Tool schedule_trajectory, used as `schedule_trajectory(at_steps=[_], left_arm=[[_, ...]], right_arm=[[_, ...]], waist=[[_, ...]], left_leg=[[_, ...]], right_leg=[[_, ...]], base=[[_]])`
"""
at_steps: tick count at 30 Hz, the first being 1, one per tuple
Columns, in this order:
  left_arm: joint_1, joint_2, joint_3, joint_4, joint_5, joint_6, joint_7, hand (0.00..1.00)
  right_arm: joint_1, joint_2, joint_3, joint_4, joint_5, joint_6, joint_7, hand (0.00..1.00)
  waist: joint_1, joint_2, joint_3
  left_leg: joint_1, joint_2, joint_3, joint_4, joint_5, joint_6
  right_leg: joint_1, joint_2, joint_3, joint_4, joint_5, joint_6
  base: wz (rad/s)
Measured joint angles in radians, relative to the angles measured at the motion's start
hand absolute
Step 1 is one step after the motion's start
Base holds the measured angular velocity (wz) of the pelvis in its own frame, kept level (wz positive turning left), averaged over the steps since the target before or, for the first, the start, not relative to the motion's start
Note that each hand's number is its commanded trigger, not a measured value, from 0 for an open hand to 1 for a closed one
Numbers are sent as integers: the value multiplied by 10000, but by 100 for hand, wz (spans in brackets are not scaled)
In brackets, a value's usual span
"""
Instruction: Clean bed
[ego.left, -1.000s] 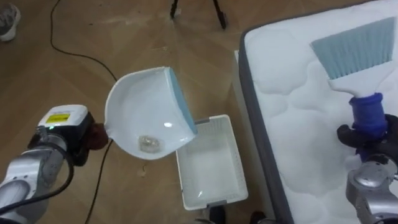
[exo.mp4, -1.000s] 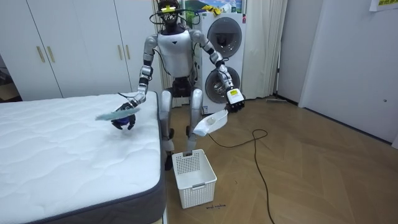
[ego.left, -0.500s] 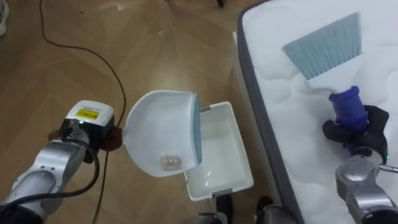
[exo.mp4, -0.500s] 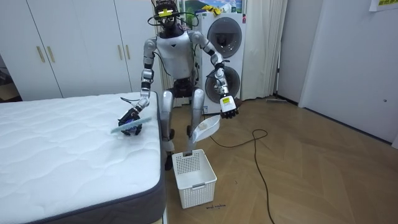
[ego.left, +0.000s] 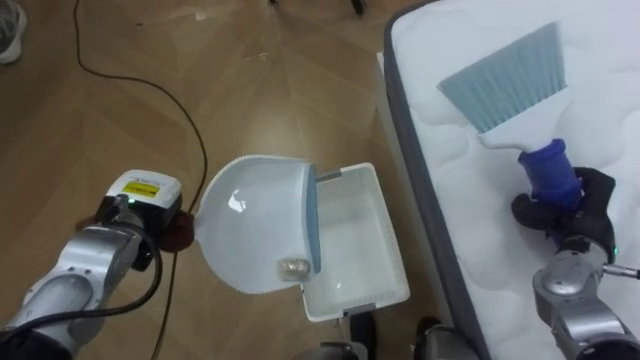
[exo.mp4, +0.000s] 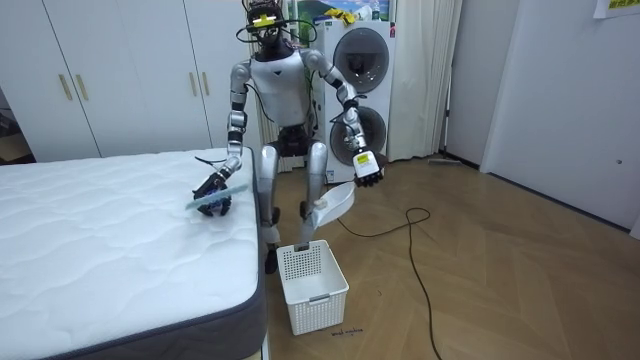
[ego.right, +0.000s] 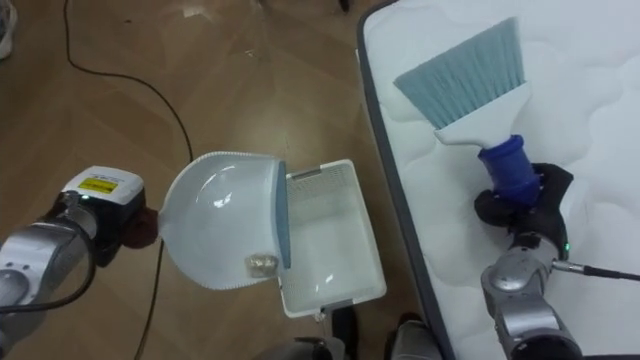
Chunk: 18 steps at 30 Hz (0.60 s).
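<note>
Just inside the rounded white plastic dustpan (ego.left: 250, 220), against its pale-blue lip, sits a small crumpled scrap (ego.left: 293, 268); the left robot hand (ego.left: 168, 226) grips the pan above a slatted white plastic basket (ego.left: 350, 245), while the right robot hand (ego.left: 565, 205) clasps a blue-handled, pale-bristled brush (ego.left: 505, 85) over the quilted white mattress (ego.left: 470, 260)

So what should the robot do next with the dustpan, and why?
Probably tip the dustpan a little more with the left hand. The scrap lies at its blue lip, which hangs over the basket edge, so more tilt should drop it in. The right hand holds the brush over the bed.
</note>
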Motion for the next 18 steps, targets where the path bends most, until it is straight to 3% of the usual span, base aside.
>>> schedule_trajectory(at_steps=[3, 6, 18], left_arm=[[27, 0, -14, -184, 494, 133, -240, 100], [37, 0, -14, -190, 696, 273, -443, 100], [-23, 117, -12, -177, 1345, 329, -582, 100]], right_arm=[[11, 19, 42, -1, -2, 0, -55, 0], [71, 40, 43, -21, -2, 0, -73, 0], [154, 82, 23, -193, -27, -41, -335, 0]], waist=[[19, 0, -8], [31, -17, -78], [47, 51, -114]], left_leg=[[1, 1, -1, 61, 1, -2], [3, 0, 0, 115, 2, -3], [-6, 0, -60, 245, 45, -46]], right_leg=[[-3, -8, 5, 75, -1, 0], [-3, -13, 20, 140, 0, 0], [113, 34, 105, 107, -5, 4]], base=[[0], [0], [1]])
